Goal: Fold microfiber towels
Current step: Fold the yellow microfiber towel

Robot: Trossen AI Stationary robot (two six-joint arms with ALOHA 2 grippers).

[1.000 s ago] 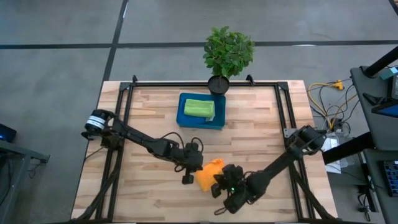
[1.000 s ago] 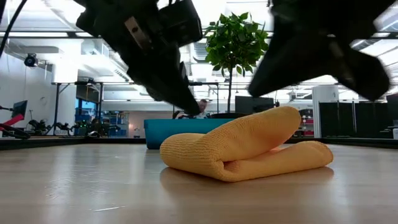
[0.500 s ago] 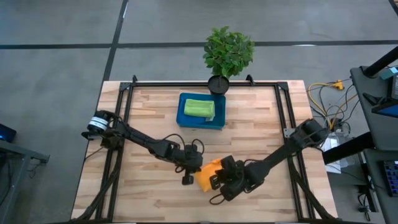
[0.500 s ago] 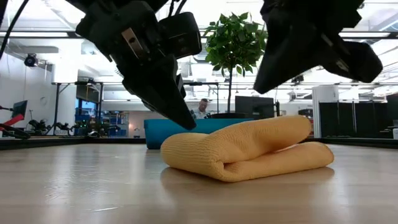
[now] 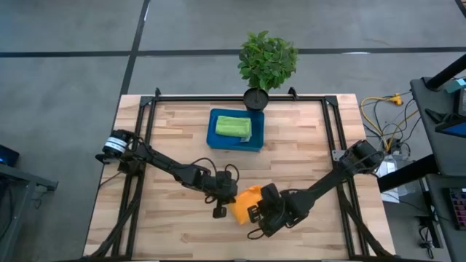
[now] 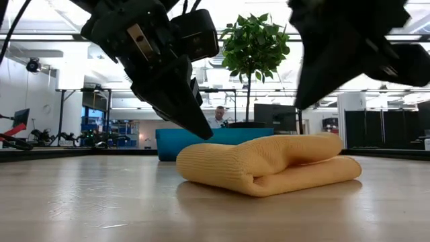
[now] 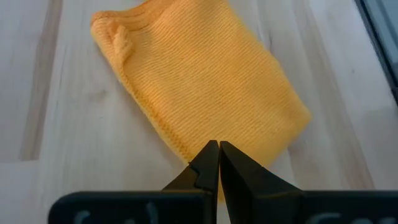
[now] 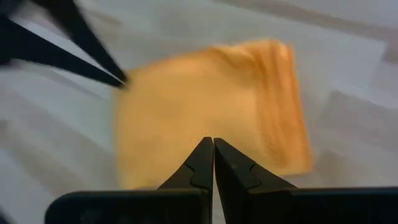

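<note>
1. Near the front middle of the pale wooden plank table, a soft orange microfiber towel is lying folded over on itself, a rounded fold showing at its left end in the low view.
2. Pressing in from the left, the left gripper is sitting with its dark fingers pinched together, holding nothing, its tip right at the orange towel's left edge.
3. Coming over from the right, the right gripper is hovering above the same towel, fingers also closed on nothing; whether the tip is actually touching the cloth is hard to judge from here.
4. Looking past each wrist, both pairs of fingers are meeting tip to tip with the orange cloth spread beyond them.
5. Back on the far side, a folded lime green microfiber towel is resting inside a rigid blue rectangular tray.
6. Just behind the tray, a leafy green potted plant is standing at the table's far edge.
</note>
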